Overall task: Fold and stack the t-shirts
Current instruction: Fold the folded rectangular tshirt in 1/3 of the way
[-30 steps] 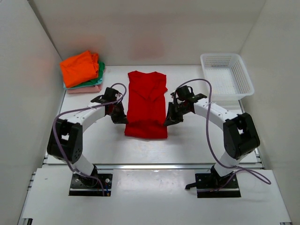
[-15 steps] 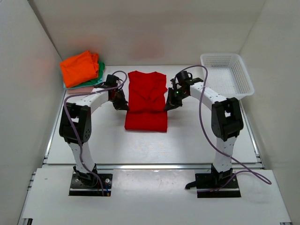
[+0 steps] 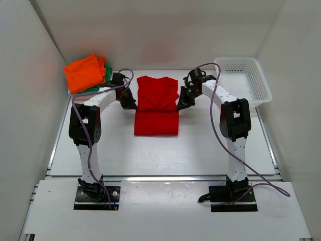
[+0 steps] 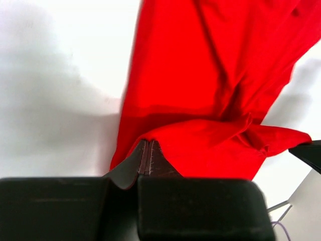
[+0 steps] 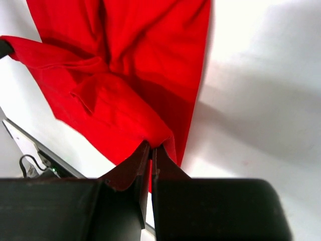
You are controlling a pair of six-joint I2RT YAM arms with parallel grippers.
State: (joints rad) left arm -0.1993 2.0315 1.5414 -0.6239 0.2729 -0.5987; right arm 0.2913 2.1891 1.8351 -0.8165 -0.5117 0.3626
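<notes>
Lying at the frame's centre with its long axis running top to bottom, the red t-shirt [image 3: 156, 113] sat between both arms, equally near each, while the folded stack [image 3: 86, 74] sat upper left. The left gripper [image 3: 132, 105] and right gripper [image 3: 179, 106] were each clamped on an opposite side edge of it, roughly midway along.

This looks to me like a robotics lab test cell, not a home. Plain white panel walls [image 3: 150, 30] box in a flat white tabletop [image 3: 200, 150] on three sides. The two black-and-white robot arms [image 3: 83, 125] I drive are bolted through black base plates [image 3: 98, 197] beside a silver metal rail [image 3: 160, 177]. The only props are a white plastic mesh basket [image 3: 235, 59], a pile of folded cloth t-shirts [image 3: 86, 73] and a bright red cloth t-shirt [image 3: 156, 108].
</notes>
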